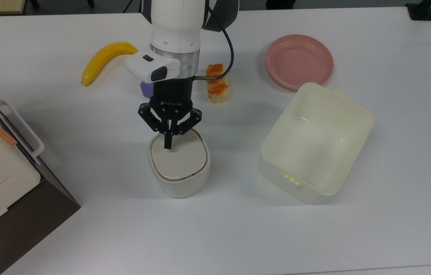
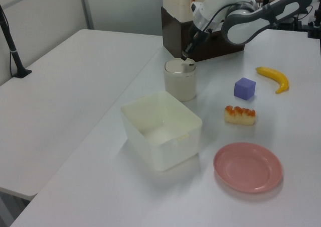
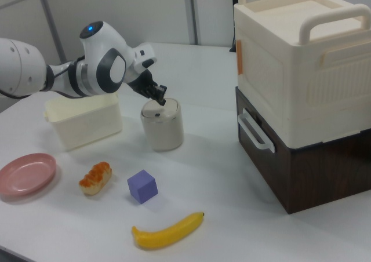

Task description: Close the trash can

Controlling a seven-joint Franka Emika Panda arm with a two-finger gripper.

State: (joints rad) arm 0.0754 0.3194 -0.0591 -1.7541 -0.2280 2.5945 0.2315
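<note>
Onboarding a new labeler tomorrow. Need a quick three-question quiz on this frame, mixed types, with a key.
1. True or false: the trash can has its lid down flat.
2. Multiple choice: which thing lies nearest the pink plate in the top view? A) banana B) open tub C) purple cube
3. Fill in: the gripper has its fingers ____ and their tip over the lid's edge nearest the arm.

Key
1. True. The lid sits level within the rim in the top view.
2. B. The tub's rim lies just below the plate; the banana and cube are far to the top view's left.
3. Shut. The fingers meet in a single point.
</note>
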